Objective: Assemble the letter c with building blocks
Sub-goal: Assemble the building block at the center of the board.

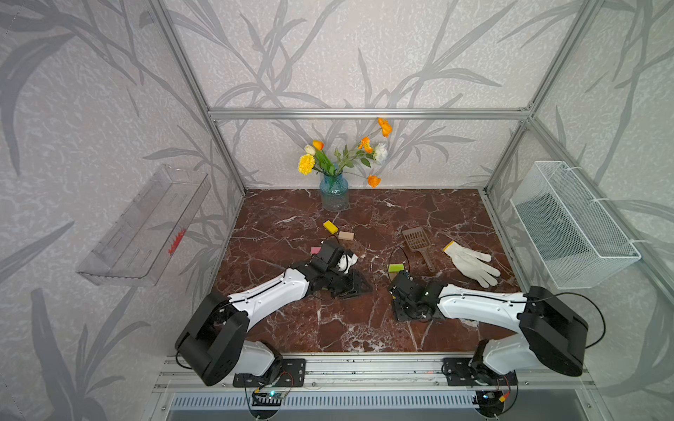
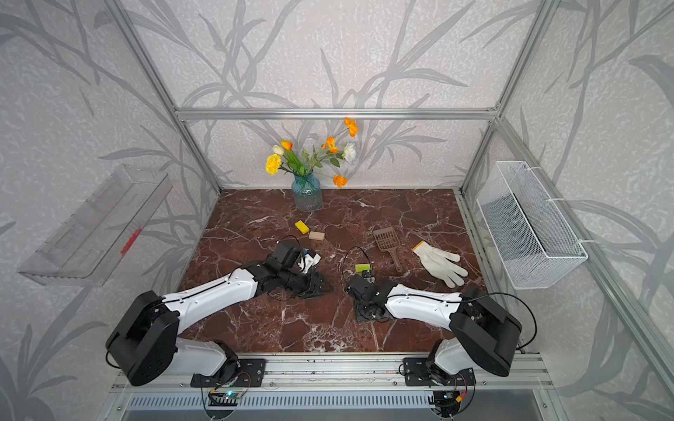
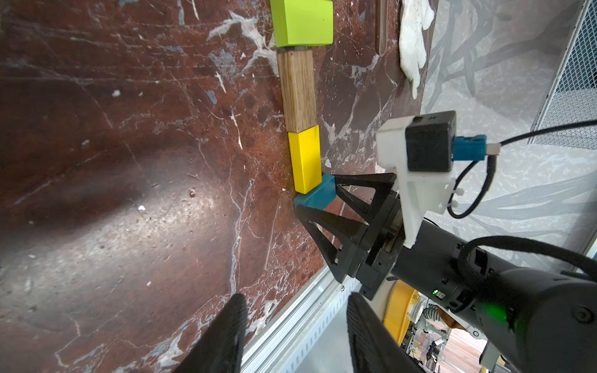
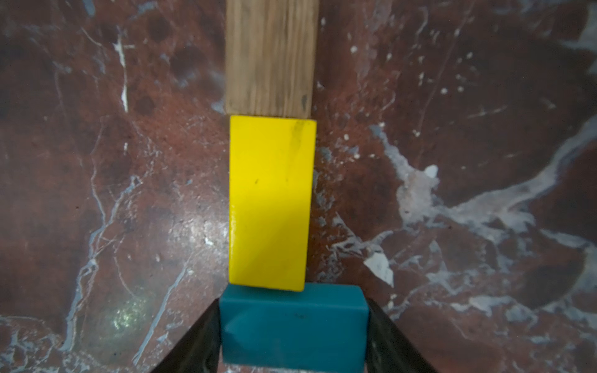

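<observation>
Right pincer is closed on the two short ends of a teal block, which lies flat on the red-brown marble worktop. The left pincer hangs about half open with nothing between its fingers, well apart from the line of blocks.

On the right wall hangs a white wire basket. On the left wall is a clear plastic tray with a small red mark on it, too small to read. At the back of the worktop stands a blue glass vase holding yellow, orange and white flowers. A white glove lies flat toward the right, and a brown slotted scoop lies between it and the blocks.

Four blocks form a line. A lime block sits crosswise at the far end, then a brown wood block and a yellow block lie end to end. The teal block lies crosswise against the yellow one's end, sticking out past it mostly on one side. In both top views the right arm covers this line except for the lime block. Farther back, well apart from it, a second yellow block and a pale tan block lie just beside each other. A pink block peeks out beside the wrist of the left arm.
</observation>
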